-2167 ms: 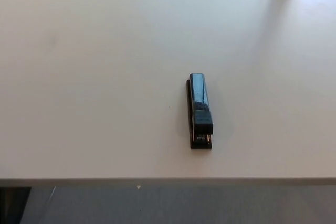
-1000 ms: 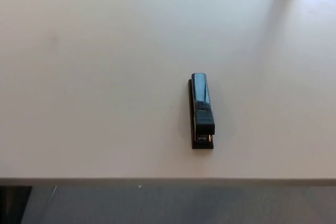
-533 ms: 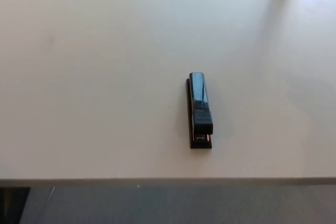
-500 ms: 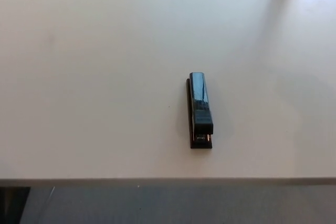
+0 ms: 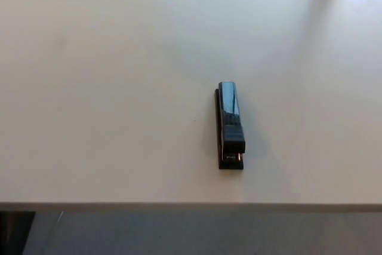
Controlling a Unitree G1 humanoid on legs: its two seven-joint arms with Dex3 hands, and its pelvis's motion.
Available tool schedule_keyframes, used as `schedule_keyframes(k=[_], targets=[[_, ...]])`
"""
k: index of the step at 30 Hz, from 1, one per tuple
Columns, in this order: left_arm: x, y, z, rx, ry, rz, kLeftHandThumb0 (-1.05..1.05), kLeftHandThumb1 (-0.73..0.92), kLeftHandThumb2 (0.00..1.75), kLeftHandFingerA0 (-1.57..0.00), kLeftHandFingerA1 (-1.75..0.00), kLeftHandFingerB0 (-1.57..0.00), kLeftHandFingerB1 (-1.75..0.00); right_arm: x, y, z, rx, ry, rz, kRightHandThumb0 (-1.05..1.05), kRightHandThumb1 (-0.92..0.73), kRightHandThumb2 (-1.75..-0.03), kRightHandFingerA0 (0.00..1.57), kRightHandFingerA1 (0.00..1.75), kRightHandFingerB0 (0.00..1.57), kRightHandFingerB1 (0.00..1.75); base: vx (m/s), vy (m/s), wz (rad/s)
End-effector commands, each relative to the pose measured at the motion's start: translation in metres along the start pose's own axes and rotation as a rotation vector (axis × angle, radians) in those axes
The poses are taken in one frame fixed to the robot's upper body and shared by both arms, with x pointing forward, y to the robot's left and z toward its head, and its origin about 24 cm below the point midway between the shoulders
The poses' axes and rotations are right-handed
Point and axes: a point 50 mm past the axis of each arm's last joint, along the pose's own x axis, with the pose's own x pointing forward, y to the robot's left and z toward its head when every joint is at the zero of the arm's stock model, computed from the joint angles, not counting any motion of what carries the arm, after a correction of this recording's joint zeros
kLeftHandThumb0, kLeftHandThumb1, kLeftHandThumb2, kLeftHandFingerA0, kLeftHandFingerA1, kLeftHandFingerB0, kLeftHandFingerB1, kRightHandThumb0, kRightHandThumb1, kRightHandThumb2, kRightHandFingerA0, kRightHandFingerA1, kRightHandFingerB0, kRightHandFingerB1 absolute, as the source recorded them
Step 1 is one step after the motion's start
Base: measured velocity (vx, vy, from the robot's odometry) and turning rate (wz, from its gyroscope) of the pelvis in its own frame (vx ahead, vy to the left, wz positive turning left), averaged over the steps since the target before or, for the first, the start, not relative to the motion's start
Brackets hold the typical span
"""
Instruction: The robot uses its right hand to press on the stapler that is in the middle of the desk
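1. A black stapler (image 5: 230, 126) lies flat on a pale desk (image 5: 107, 88), slightly toward 4 o'clock from the middle of the view.
2. Its long axis runs from 12 to 6 o'clock, with the stapling end seemingly nearest the desk's front edge, though that end is small and dark.
3. Nothing touches the stapler.
4. Neither hand shows, so their state cannot be told.
5. Grey floor (image 5: 197, 231) lies below the desk edge.

White desk (image 5: 107, 88) fills most of the frame, its front edge running across the bottom. One black stapler (image 5: 230, 125) lies flat on it, right of center, lengthwise top to bottom, near the front edge.
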Motion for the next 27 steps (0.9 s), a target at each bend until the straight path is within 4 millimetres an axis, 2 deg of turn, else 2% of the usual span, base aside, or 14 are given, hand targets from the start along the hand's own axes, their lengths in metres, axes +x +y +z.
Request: schedule_keyframes(k=[1, 2, 3, 5, 7, 9, 12, 13, 14, 16, 17, 19, 24, 27], targets=[[-0.002, 0.012, 0.003, 0.021, -0.018, 0.018, -0.55, 0.92, 0.92, -0.10, -0.43, 0.00, -0.19, -0.009, 0.064, -0.048, -0.048, 0.218, 0.167, -0.14, -0.81, -0.69, 1.28, 0.98, 0.74, 1.10, 0.00, 0.000, 0.00], [-0.002, 0.012, 0.003, 0.021, -0.017, 0.017, -0.55, 0.92, 0.92, -0.10, -0.43, 0.00, -0.19, -0.011, 0.066, -0.054, -0.016, 0.237, 0.173, -0.10, -0.80, -0.74, 1.27, 0.99, 0.74, 1.09, 0.00, 0.000, 0.00], [-0.002, 0.012, 0.003, 0.021, -0.016, 0.017, -0.55, 0.92, 0.92, -0.10, -0.42, 0.00, -0.19, -0.018, 0.069, -0.070, 0.010, 0.282, 0.163, -0.12, -0.80, -0.69, 1.28, 0.92, 0.71, 1.12, 0.00, 0.000, 0.00], [-0.002, 0.011, 0.003, 0.012, -0.015, 0.013, -0.53, 0.92, 0.92, -0.11, -0.41, 0.00, -0.19, -0.029, 0.069, -0.088, 0.013, 0.340, 0.140, -0.16, -0.82, -0.65, 1.28, 0.92, 0.65, 1.22, -0.02, -0.009, 0.03], [-0.002, 0.010, 0.002, 0.012, -0.016, 0.011, -0.54, 0.92, 0.92, -0.11, -0.42, 0.00, -0.19, -0.032, 0.069, -0.094, 0.021, 0.355, 0.136, -0.17, -0.82, -0.65, 1.27, 0.91, 0.63, 1.18, 0.00, 0.000, 0.00], [-0.002, 0.009, 0.001, 0.010, -0.014, 0.006, -0.52, 0.92, 0.93, -0.10, -0.40, 0.00, -0.20, -0.049, 0.072, -0.115, -0.006, 0.452, 0.102, -0.19, -0.81, -0.65, 1.30, 0.91, 0.66, 1.20, 0.00, 0.000, 0.00], [-0.002, 0.009, 0.001, 0.011, -0.014, 0.005, -0.52, 0.92, 0.94, -0.10, -0.41, 0.00, -0.20, -0.057, 0.074, -0.125, -0.020, 0.484, 0.102, -0.19, -0.80, -0.67, 1.30, 0.92, 0.70, 1.18, 0.00, 0.000, 0.00], [-0.002, 0.009, 0.001, 0.020, -0.012, 0.008, -0.51, 0.85, 1.08, 0.00, -0.44, -0.01, -0.29, -0.071, 0.077, -0.138, -0.039, 0.544, 0.103, -0.19, -0.82, -0.66, 1.26, 0.96, 0.74, 1.13, 0.00, 0.000, 0.00], [-0.003, 0.009, 0.001, 0.035, -0.016, 0.005, -0.52, 0.85, 1.08, -0.02, -0.45, 0.00, -0.29, -0.079, 0.077, -0.146, -0.036, 0.575, 0.117, -0.23, -0.82, -0.65, 1.25, 0.98, 0.73, 1.14, 0.00, 0.000, 0.00], [-0.003, 0.008, 0.000, 0.015, -0.014, 0.005, -0.53, 0.85, 1.09, 0.00, -0.44, -0.01, -0.30, -0.092, 0.075, -0.156, -0.043, 0.630, 0.110, -0.19, -0.82, -0.64, 1.24, 1.02, 0.72, 1.15, 0.00, 0.000, 0.00], [-0.003, 0.008, 0.000, 0.011, -0.016, 0.005, -0.52, 0.92, 0.92, -0.10, -0.44, 0.00, -0.20, -0.096, 0.074, -0.159, -0.045, 0.640, 0.110, -0.16, -0.80, -0.69, 1.25, 1.03, 0.72, 1.20, 0.00, 0.000, 0.00], [-0.003, 0.008, 0.000, 0.007, -0.018, 0.005, -0.52, 0.92, 0.93, -0.10, -0.41, 0.00, -0.20, -0.109, 0.072, -0.169, -0.022, 0.691, 0.078, -0.12, -0.77, -0.78, 1.27, 0.99, 0.77, 1.07, 0.00, 0.000, 0.00], [-0.002, 0.008, 0.002, 0.019, -0.023, 0.001, -0.52, 0.92, 0.94, -0.10, -0.39, 0.00, -0.20, -0.123, 0.063, -0.181, -0.005, 0.762, 0.021, -0.13, -0.76, -0.79, 1.26, 1.00, 0.76, 1.08, 0.00, 0.000, 0.00], [-0.001, 0.010, 0.003, 0.028, -0.017, 0.000, -0.53, 0.92, 0.93, -0.10, -0.40, 0.00, -0.19, -0.128, 0.060, -0.185, -0.012, 0.798, 0.001, -0.13, -0.76, -0.78, 1.27, 0.94, 0.74, 1.07, 0.00, 0.000, 0.00]])
